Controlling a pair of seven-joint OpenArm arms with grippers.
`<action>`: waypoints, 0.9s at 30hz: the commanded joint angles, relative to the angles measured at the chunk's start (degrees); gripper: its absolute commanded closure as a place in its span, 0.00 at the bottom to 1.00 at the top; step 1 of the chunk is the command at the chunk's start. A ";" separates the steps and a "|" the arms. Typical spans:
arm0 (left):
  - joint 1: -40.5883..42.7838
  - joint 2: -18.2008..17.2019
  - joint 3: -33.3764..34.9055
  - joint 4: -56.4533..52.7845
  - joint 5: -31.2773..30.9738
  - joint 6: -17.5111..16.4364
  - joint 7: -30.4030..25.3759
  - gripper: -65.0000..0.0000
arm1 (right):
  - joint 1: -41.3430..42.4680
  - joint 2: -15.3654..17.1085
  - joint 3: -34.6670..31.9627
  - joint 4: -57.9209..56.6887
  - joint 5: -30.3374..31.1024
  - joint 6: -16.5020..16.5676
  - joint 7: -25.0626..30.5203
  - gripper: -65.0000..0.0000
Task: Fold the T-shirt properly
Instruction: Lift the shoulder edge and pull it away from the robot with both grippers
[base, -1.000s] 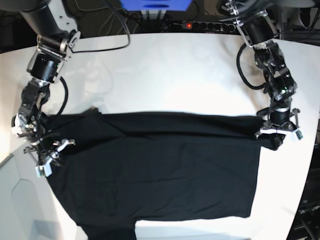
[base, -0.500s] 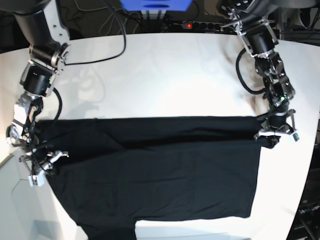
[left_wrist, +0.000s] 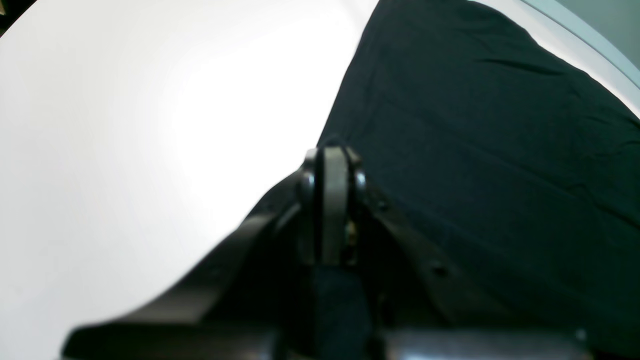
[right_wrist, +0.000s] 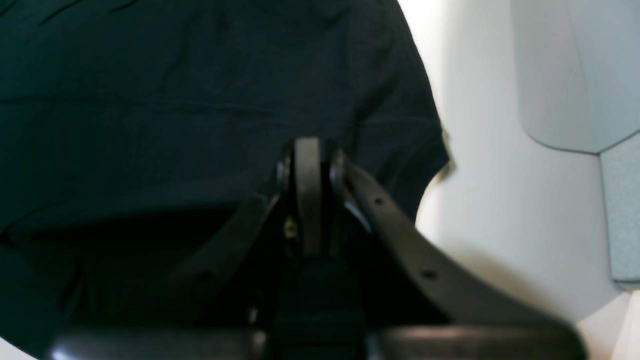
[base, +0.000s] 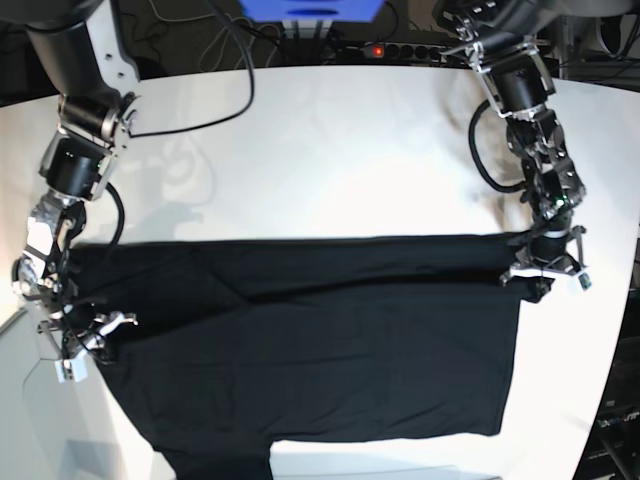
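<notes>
Black T-shirt (base: 310, 340) spread flat on white table (base: 330, 150), far edge pinched in my clamped left gripper (base: 545, 268) and right gripper (base: 80, 335); mid-fold judged; next carry edge evenly toward near hem

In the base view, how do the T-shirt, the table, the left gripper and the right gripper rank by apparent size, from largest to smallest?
1. The table, the largest, running past the frame.
2. The T-shirt, covering much of it.
3. The left gripper and the right gripper look about alike, so I do not rank them.
</notes>
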 joint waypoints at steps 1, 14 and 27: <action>-0.96 -0.95 -0.31 0.90 -0.19 -0.21 -1.56 1.00 | 1.93 0.75 0.10 0.93 0.85 0.80 1.81 1.00; -1.48 -1.04 -0.22 0.90 -0.19 -0.21 -1.56 1.00 | 1.93 0.75 -2.45 0.93 0.94 0.80 1.81 1.00; -4.12 -2.09 0.04 0.81 -0.27 -0.21 -1.38 0.99 | 1.93 0.75 -5.00 0.93 0.85 0.80 1.81 1.00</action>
